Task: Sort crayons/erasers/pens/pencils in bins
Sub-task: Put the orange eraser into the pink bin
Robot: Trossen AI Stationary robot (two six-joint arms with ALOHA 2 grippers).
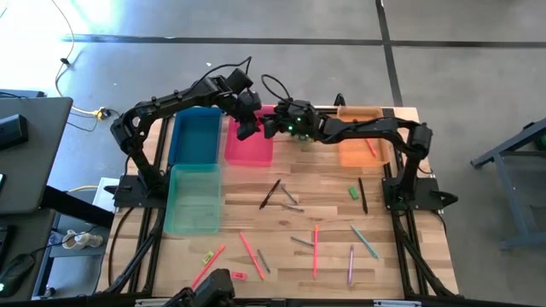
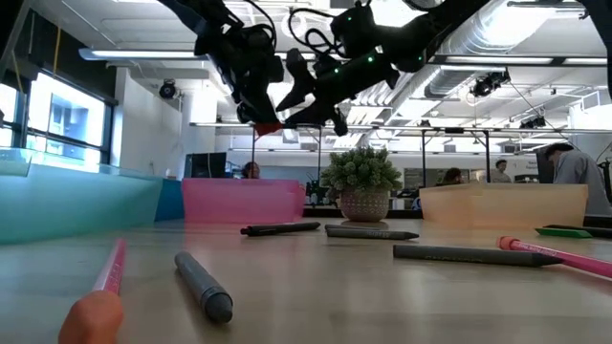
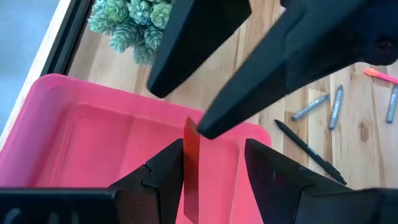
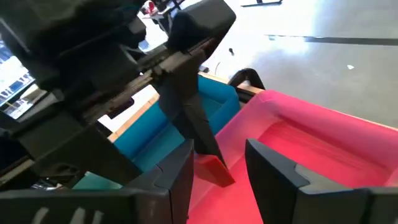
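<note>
Both grippers hang close together over the pink bin (image 1: 249,147). My left gripper (image 3: 214,168) is open, with a thin red eraser (image 3: 191,167) standing on end between its fingers. My right gripper (image 4: 219,174) is open too and faces the left one from the table's right. Its fingers stand on either side of the eraser (image 4: 215,169) and of one left finger. In the low view the eraser (image 2: 268,126) shows below the left gripper, high above the bin (image 2: 244,201). My left gripper has the red eraser's flat side (image 3: 186,171) against the inner face of one finger (image 3: 165,177). A clear gap shows between the eraser and the other finger (image 3: 273,177). The fingers point down and the eraser is clear above the pink bin. My right gripper has one fingertip (image 3: 205,127) at the eraser's upper end (image 3: 191,124); I cannot tell whether it touches.
A blue bin (image 1: 194,135) and a teal bin (image 1: 194,198) stand at the left, an orange bin (image 1: 360,141) at the far right. A potted plant (image 2: 361,182) stands beside the pink bin. Pencils (image 1: 316,247), pens (image 1: 363,194) and small erasers (image 1: 352,194) lie scattered on the near half.
</note>
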